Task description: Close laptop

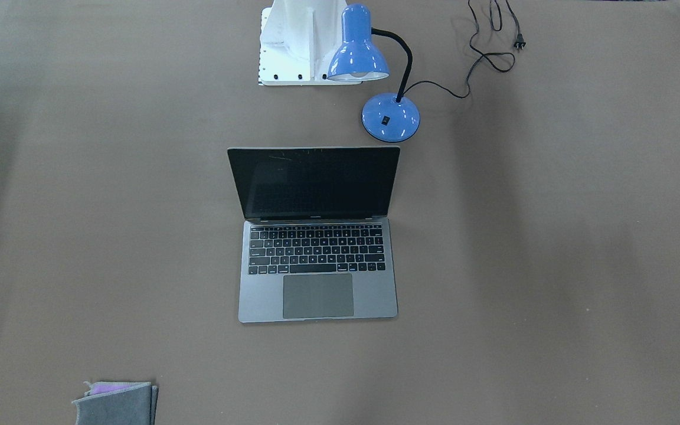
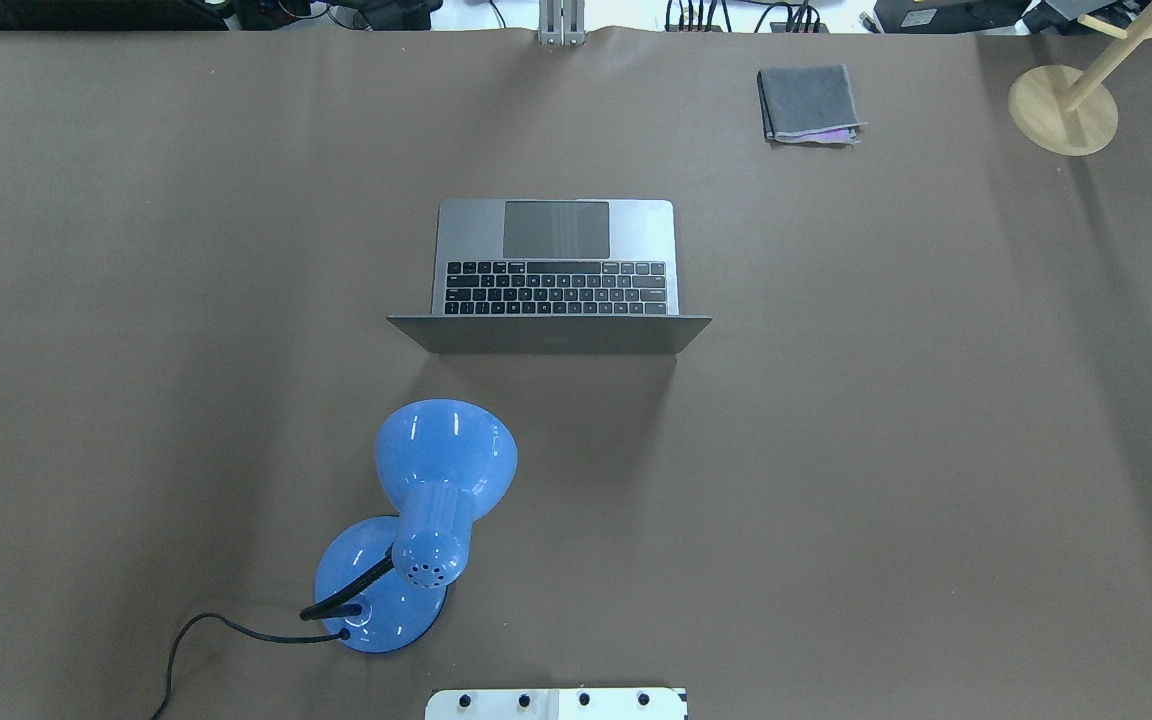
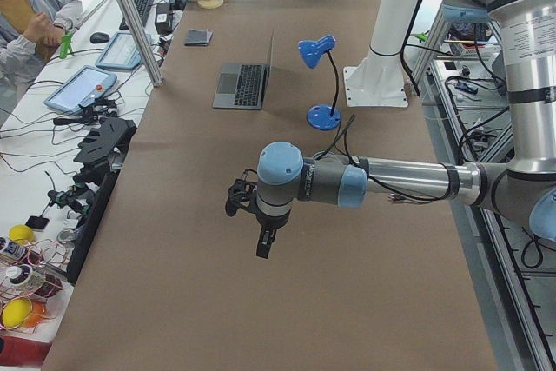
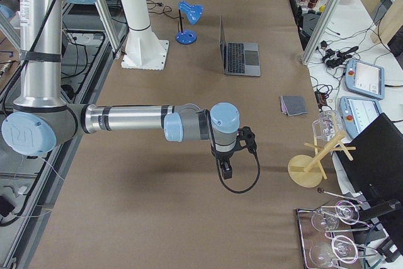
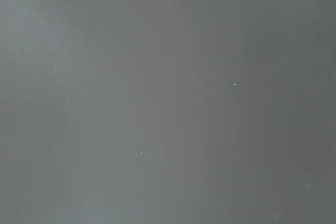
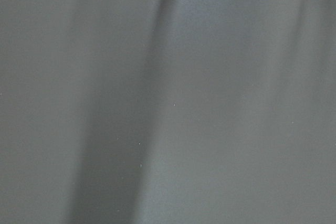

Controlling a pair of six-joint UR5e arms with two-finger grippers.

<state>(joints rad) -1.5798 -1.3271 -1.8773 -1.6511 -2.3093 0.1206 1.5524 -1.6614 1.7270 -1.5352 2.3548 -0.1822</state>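
Observation:
The space-grey laptop point(image 1: 316, 236) stands open in the middle of the table, dark screen upright, keys and trackpad showing. It also shows in the overhead view point(image 2: 556, 270), the exterior left view point(image 3: 246, 84) and the exterior right view point(image 4: 238, 56). My left gripper point(image 3: 263, 245) hangs over bare table far from the laptop, seen only in the exterior left view. My right gripper point(image 4: 226, 169) hangs likewise, seen only in the exterior right view. I cannot tell whether either is open or shut. Both wrist views show only brown table surface.
A blue desk lamp point(image 2: 416, 520) stands behind the laptop lid, its cord point(image 1: 487, 53) trailing on the table. A folded grey cloth point(image 2: 808, 103) lies at the far side. A wooden stand point(image 2: 1064, 105) is at the far right corner. An operator point(image 3: 35, 19) sits beside the table.

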